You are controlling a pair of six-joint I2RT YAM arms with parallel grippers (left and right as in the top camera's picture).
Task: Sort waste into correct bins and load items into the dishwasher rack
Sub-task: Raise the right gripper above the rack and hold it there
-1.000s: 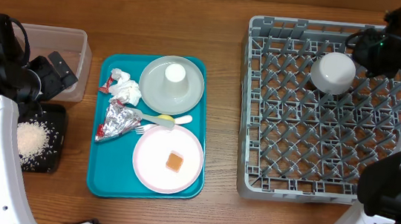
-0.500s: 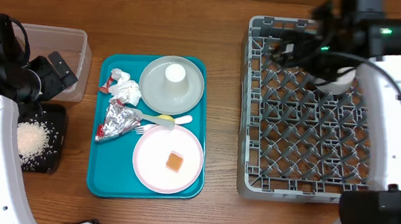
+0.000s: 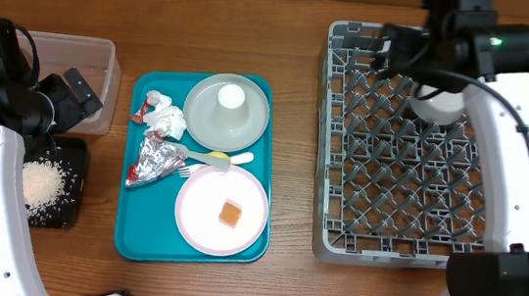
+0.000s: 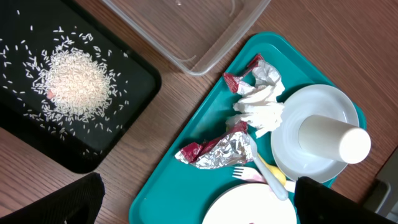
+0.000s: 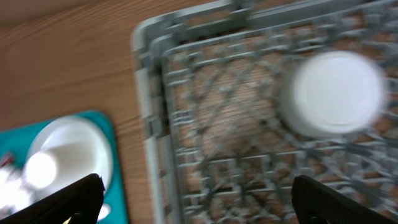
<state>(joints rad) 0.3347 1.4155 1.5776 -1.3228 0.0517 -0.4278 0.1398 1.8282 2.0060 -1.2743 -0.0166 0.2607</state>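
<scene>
From the left wrist, the left gripper [image 4: 199, 205] stood spread, its fingers at the lower corners with nothing between them. Rice [image 4: 71, 84] lay heaped in the black tray [image 4: 25, 134], with the tub [image 4: 186, 37] just beyond it. On the teal tray [image 4: 174, 186], a wrapper [image 4: 239, 71], napkin [image 4: 261, 109] and foil [image 4: 221, 149] lined the left edge. The cup [image 4: 333, 138] stood on the green plate [image 4: 289, 158]. A fork [image 4: 244, 172] and spoon [image 4: 270, 177] lay by the pink plate [image 4: 249, 208].

The right wrist view was blurred. The right gripper [image 5: 199, 208] was spread wide and empty over the rack [image 5: 146, 112] near its far left corner. The bowl [image 5: 333, 93] sat upside down by the rack's far edge.

Overhead, the rack filled the table's right side, the teal tray its middle, and the tub and black tray its left edge. The cube [image 3: 230, 213] lay on the pink plate at the teal tray's near right corner.
</scene>
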